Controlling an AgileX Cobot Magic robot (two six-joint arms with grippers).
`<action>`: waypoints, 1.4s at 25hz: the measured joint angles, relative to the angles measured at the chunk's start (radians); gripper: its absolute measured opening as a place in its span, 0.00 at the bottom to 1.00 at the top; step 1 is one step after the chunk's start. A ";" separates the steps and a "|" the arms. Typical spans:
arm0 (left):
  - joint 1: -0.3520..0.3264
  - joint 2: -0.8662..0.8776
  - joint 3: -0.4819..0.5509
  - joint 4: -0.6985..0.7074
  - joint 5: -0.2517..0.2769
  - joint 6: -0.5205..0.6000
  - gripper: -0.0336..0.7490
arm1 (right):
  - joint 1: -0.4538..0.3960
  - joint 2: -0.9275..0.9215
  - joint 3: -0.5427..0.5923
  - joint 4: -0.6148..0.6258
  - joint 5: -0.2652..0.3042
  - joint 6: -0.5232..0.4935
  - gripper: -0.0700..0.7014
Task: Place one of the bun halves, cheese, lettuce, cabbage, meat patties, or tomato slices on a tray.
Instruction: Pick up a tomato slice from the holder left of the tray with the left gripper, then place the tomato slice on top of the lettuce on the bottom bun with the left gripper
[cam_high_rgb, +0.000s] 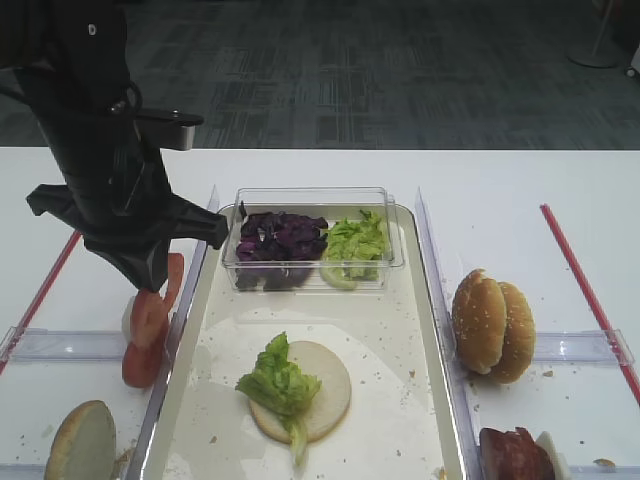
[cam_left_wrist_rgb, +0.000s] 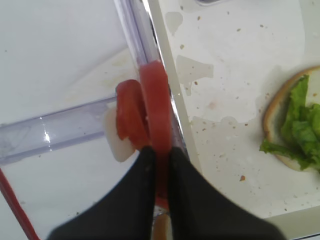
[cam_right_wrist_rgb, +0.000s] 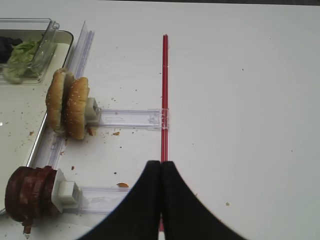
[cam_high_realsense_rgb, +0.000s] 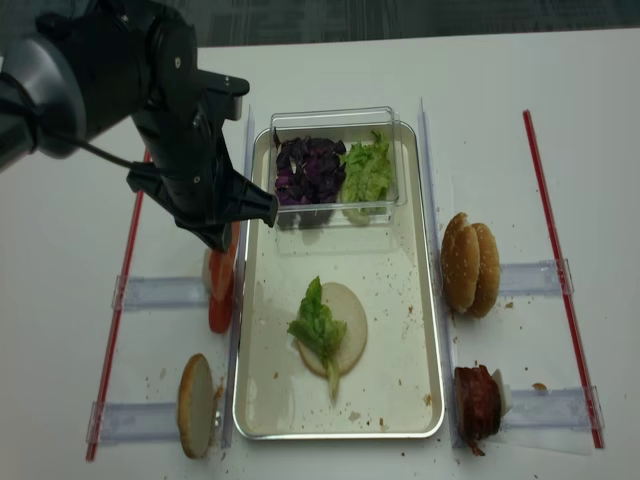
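While the white tabletop (cam_high_rgb: 520, 190) carries everything, the largest piece on it is the metal tray (cam_high_realsense_rgb: 425, 330), lying just to the right of the left gripper (cam_left_wrist_rgb: 159, 155), with a bun half (cam_high_rgb: 320, 385) topped by a lettuce leaf (cam_high_rgb: 278, 382) on its floor and a clear tub (cam_high_rgb: 395, 240) of purple cabbage (cam_high_rgb: 278, 238) and more lettuce at its far end. The left gripper is pinched tight on one tomato slice (cam_left_wrist_rgb: 156, 107), held on edge right over the tray's left rail, with the other tomato slices (cam_high_rgb: 145, 335) still standing in their clear holder just below and left of it. The step in hand looks like carrying that slice over; the next move calls for a short shift rightward past the rim, then lowering and letting go over the bun. The right gripper (cam_right_wrist_rgb: 161, 167) is fully closed on nothing, with the upright bun halves (cam_right_wrist_rgb: 67, 102) and meat patties (cam_right_wrist_rgb: 29, 199) off to its left. The left arm hides the grip itself in both high views, no cheese is visible, and the patties are cut off at the frame edge in the exterior high view.
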 joint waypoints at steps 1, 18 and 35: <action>0.000 0.000 0.000 0.000 0.000 0.000 0.08 | 0.000 0.000 0.000 0.000 0.000 0.000 0.14; 0.000 -0.104 0.000 -0.188 0.098 0.202 0.08 | 0.000 0.000 0.000 0.000 0.000 0.000 0.14; 0.000 -0.110 0.000 -0.572 0.108 0.470 0.08 | 0.000 0.000 0.000 0.000 0.000 0.004 0.14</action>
